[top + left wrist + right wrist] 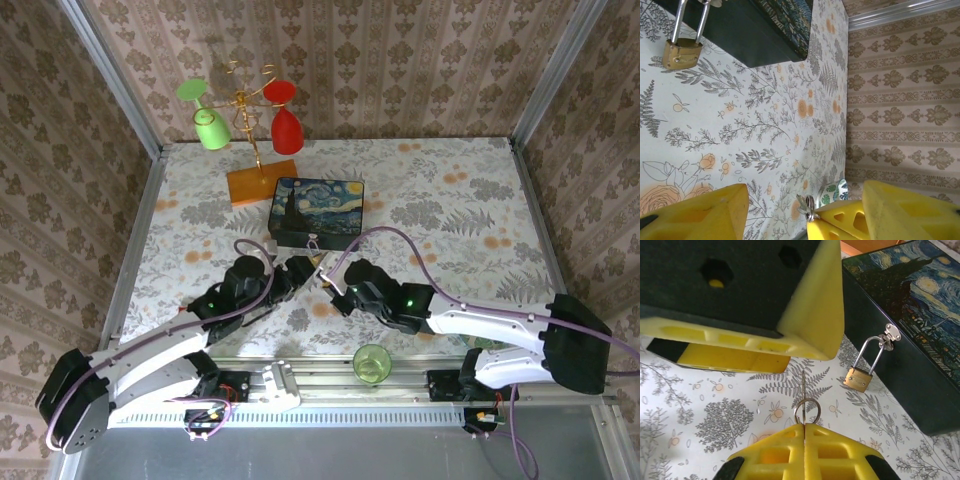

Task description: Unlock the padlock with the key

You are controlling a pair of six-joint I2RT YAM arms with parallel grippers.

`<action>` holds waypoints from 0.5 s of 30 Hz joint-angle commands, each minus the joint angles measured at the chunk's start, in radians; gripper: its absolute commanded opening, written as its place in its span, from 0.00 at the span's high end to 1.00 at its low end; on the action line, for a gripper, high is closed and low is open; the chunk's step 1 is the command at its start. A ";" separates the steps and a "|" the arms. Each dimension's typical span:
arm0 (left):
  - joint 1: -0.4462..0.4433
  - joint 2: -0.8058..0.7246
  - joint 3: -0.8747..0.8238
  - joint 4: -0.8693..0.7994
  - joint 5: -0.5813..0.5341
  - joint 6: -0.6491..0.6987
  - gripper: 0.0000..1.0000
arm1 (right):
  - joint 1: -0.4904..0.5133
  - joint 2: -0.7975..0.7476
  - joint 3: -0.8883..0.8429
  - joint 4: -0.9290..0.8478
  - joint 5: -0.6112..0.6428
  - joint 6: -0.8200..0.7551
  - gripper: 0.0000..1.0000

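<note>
- Floral-print table, patterned wallpaper behind; a dark painted box sat mid-table.
- My right gripper was pinched shut on the key, a thin silvery blade on a wire ring; pickup looked done.
- My left gripper stood apart, empty.
- The padlock, small smooth brass, hung from the box's clasp, apparently locked; inserting and turning remained.

1 painted box.
1 padlock, hanging on the box front.
1 key, before the box.
1 gold stand behind the box, carrying 1 green goblet and 1 red goblet.
1 green tumbler, well before the box.
</note>
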 commanded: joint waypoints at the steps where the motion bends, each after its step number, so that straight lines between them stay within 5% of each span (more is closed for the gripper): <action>1: -0.012 -0.011 -0.015 0.024 -0.042 -0.032 0.41 | 0.030 0.041 0.039 0.023 0.110 -0.059 1.00; 10: -0.018 0.000 -0.043 0.053 -0.065 -0.066 0.45 | 0.080 0.082 0.036 0.120 0.185 -0.110 1.00; 15: -0.020 0.015 -0.051 0.097 -0.074 -0.075 0.64 | 0.093 0.127 0.058 0.138 0.196 -0.142 1.00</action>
